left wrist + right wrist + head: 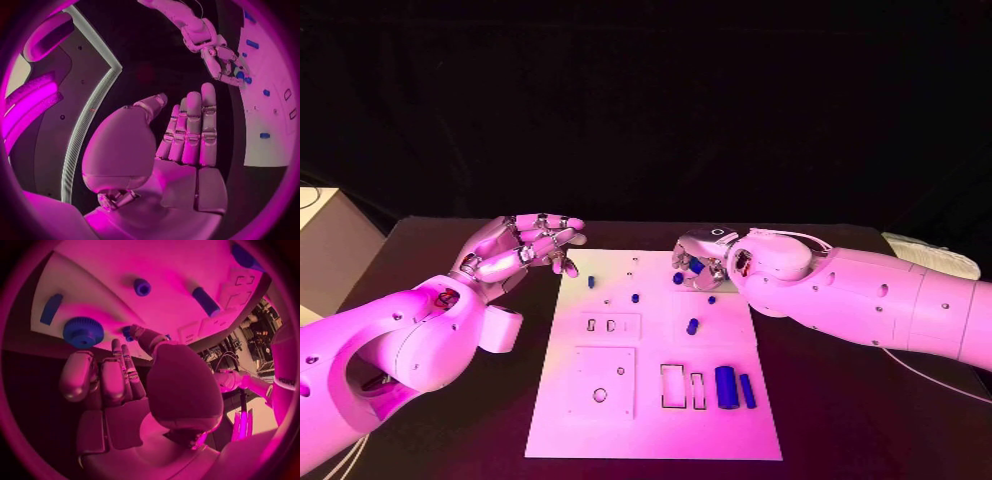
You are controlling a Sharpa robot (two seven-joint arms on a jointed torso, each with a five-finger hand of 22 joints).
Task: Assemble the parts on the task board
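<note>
**Right hand beside a blue part at the board's far edge**

I see the white task board [733, 440], flat and matte, lying on the black table [877, 430]. A blue cylinder [726, 387] and thinner bar [747, 390] lie beside two rectangular cutouts [674, 386]. My right hand [704, 255] is partly open beside a round ridged blue part [83, 332]. My left hand [524, 245] hovers released, just beside the board's left edge.
</note>
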